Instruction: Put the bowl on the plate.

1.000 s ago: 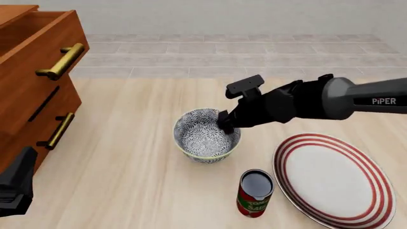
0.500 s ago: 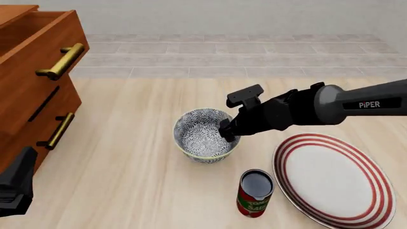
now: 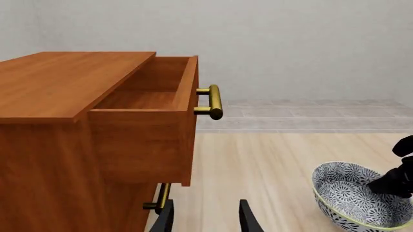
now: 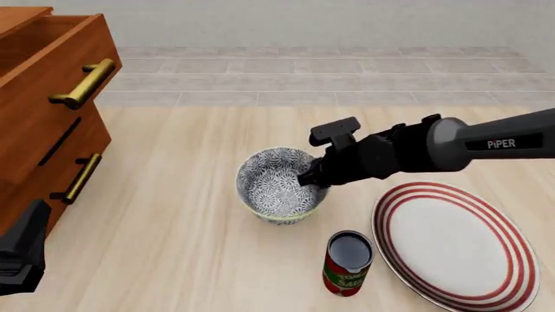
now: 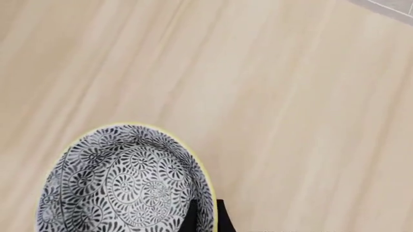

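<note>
The right gripper (image 4: 310,179) pinches the bowl (image 4: 279,185) rim at its three o'clock edge; a thin grip could let it tip onto the can (image 4: 348,262) before the plate (image 4: 453,244).

A pale wood-grain surface (image 4: 173,247) runs to a band of grey-beige floor tiles (image 4: 347,78) under a plain light wall (image 3: 290,43), with a brown wooden drawer cabinet (image 3: 58,145), brass-handled, top drawer open, at left.
</note>
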Tool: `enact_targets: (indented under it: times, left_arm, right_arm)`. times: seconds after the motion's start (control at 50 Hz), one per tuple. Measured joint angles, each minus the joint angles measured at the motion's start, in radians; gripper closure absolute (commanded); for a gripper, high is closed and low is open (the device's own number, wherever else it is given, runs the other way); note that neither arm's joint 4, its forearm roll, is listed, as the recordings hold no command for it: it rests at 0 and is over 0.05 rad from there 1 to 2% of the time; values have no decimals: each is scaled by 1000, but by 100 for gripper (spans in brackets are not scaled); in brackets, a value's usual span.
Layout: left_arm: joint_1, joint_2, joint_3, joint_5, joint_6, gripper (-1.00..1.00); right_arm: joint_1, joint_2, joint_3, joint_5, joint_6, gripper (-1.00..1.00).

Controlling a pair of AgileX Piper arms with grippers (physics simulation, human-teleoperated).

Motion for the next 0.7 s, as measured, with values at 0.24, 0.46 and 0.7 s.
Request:
enact_targets:
  times: [0.24,0.46,0.7]
  left_arm:
    - [0,0,0,0,0,-100]
    - [0,0,0,0,0,-100]
    - [0,0,0,0,0,-100]
  right_arm:
    - [5,-15,3,0,1,100]
    - [16,-48,1,14,-1,100]
    - [24,-100,-3,34,10,100]
